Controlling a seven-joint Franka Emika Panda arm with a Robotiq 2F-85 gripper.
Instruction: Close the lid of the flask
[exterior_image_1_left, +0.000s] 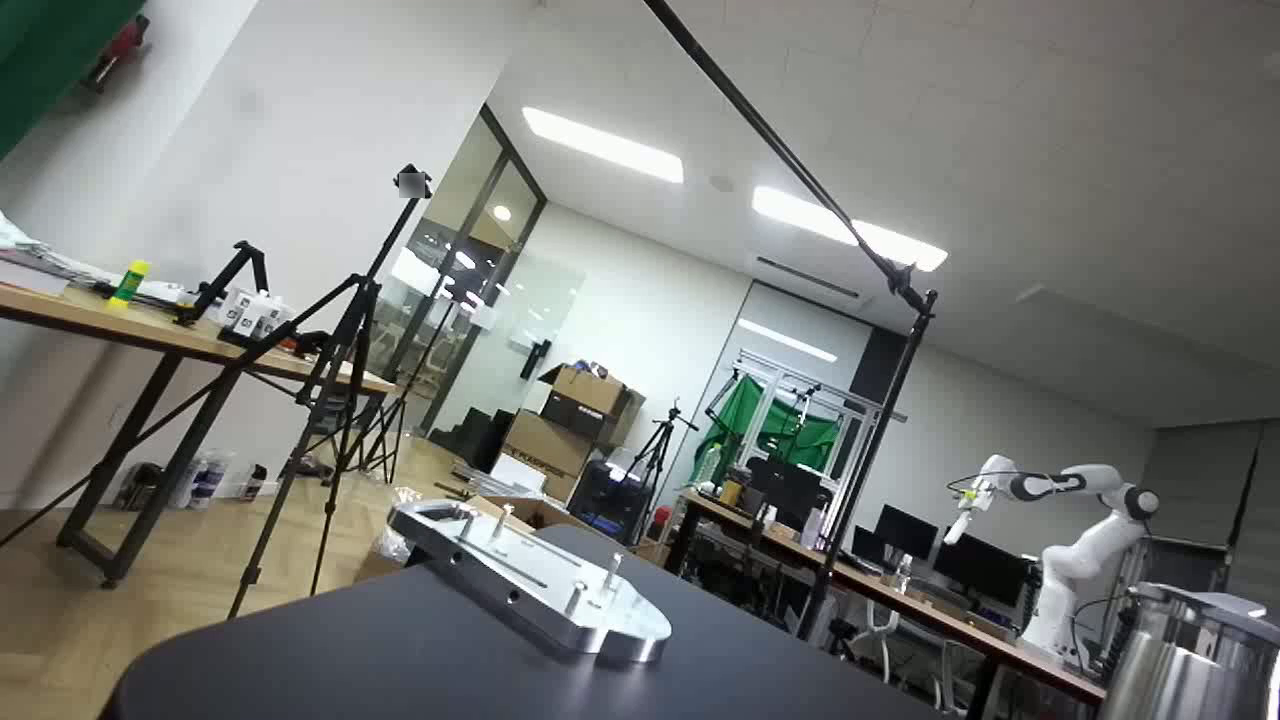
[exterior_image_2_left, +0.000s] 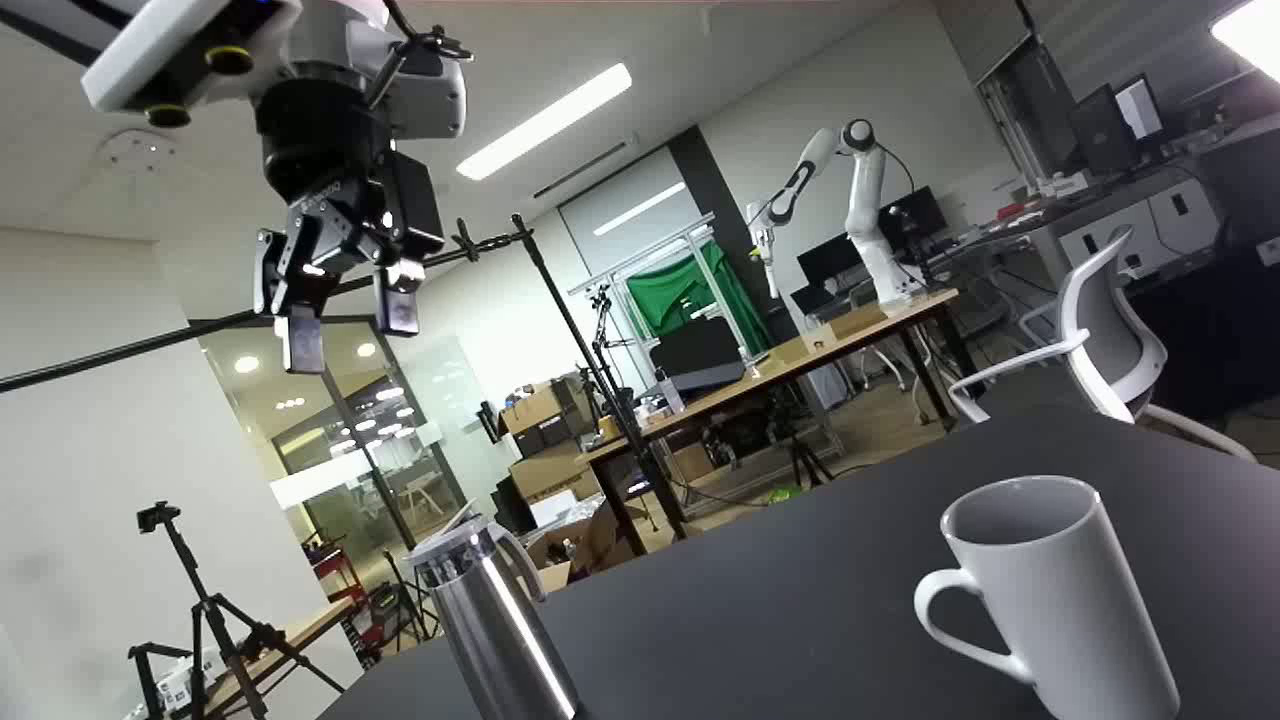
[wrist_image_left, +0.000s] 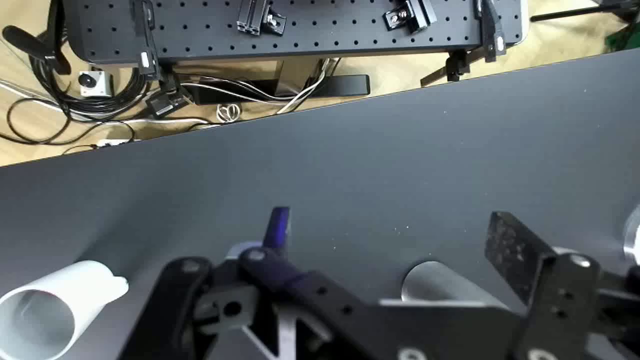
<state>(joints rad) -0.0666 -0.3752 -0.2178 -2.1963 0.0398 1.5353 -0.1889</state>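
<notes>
The flask (exterior_image_2_left: 505, 630) is a shiny steel jug with a handle (exterior_image_2_left: 522, 562). It stands on the dark table. Its pale lid (exterior_image_2_left: 445, 541) is at the top, with a thin flap tilted up from it. In an exterior view only the flask's upper part (exterior_image_1_left: 1190, 660) shows at the right edge. My gripper (exterior_image_2_left: 350, 325) is open and empty, well above the table and the flask. In the wrist view my gripper (wrist_image_left: 397, 240) has its fingers wide apart. The flask's steel body (wrist_image_left: 445, 286) shows below and between them; its lid is hidden behind the gripper there.
A white mug (exterior_image_2_left: 1060, 605) stands on the dark table (exterior_image_2_left: 760, 610); it also shows in the wrist view (wrist_image_left: 60, 310). A metal plate with pegs (exterior_image_1_left: 535, 580) lies on the table. A perforated black bench (wrist_image_left: 320, 30) stands beyond the table edge.
</notes>
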